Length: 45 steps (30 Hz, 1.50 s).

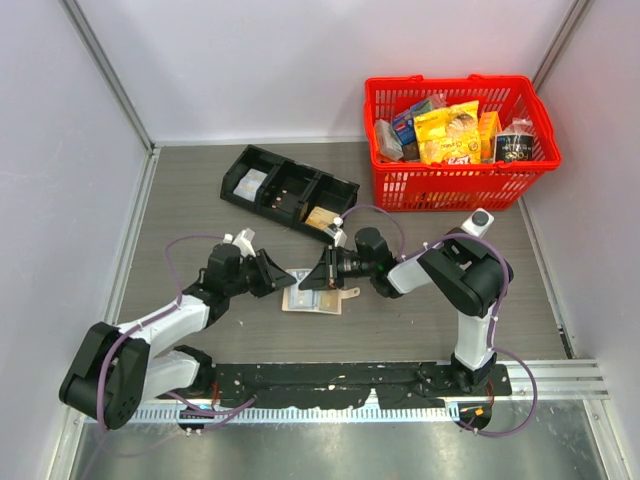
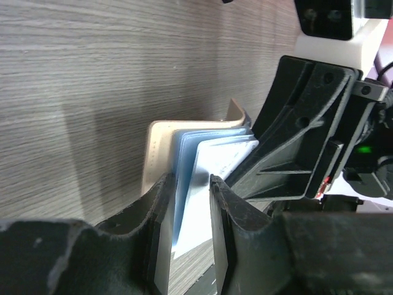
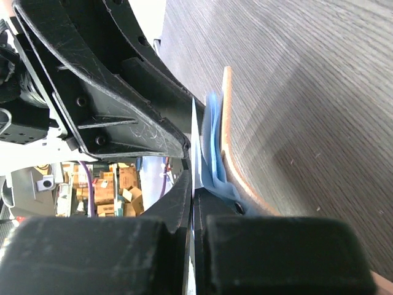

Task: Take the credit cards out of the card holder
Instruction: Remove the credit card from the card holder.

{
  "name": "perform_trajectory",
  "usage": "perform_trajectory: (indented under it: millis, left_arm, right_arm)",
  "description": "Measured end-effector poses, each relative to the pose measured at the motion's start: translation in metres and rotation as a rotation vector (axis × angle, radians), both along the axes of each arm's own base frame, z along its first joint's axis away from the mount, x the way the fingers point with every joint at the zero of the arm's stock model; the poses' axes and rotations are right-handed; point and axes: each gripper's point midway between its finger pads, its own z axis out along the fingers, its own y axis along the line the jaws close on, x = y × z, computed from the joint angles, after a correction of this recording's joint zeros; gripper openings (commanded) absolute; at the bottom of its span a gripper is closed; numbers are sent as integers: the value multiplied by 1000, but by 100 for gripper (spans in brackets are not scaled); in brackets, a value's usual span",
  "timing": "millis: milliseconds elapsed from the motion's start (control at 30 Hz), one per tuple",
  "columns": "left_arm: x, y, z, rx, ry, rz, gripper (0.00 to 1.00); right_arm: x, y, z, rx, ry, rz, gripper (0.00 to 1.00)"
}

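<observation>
The tan card holder [image 1: 312, 302] lies open on the table between both grippers. In the left wrist view its tan cover [image 2: 157, 147] holds pale blue inner faces and pale credit cards [image 2: 215, 161] standing up from it. My left gripper [image 2: 189, 187] is open, its jaws either side of a pale blue leaf without clamping it. My right gripper [image 3: 195, 184] is shut on the thin edge of a pale credit card [image 3: 194, 132], beside the blue faces [image 3: 213, 141] and tan cover [image 3: 228, 117]. In the top view the left gripper [image 1: 279, 277] and right gripper [image 1: 312, 279] meet tip to tip over the holder.
A black three-compartment tray [image 1: 288, 190] with flat packets lies behind the grippers. A red basket [image 1: 460, 140] full of packaged goods stands at the back right. Walls close in the left, back and right sides.
</observation>
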Motion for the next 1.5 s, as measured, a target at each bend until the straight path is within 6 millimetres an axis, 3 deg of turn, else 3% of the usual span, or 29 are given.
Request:
perform_trajectory:
  millis: [367,633,733,867,900,1067,1500]
  left_arm:
    - [5,-3,12,-126,-25,4,20]
    - [4,2,18,-219,-32,26,22]
    - [4,4,20,-241,-36,34,20]
    - [5,5,22,-253,-32,38,4]
    - [5,5,21,-254,-31,40,0]
    - [4,6,22,-259,-31,41,0]
    - [4,11,18,-240,-40,68,0]
  right_arm:
    - [2,2,6,33,2,1,1]
    - [1,3,11,51,-6,11,2]
    - [1,4,13,59,-12,11,4]
    - [1,4,13,63,-11,11,13]
    - [1,4,13,65,-9,10,18]
    - [2,5,14,71,3,7,22]
    - [-1,-5,20,117,38,-21,7]
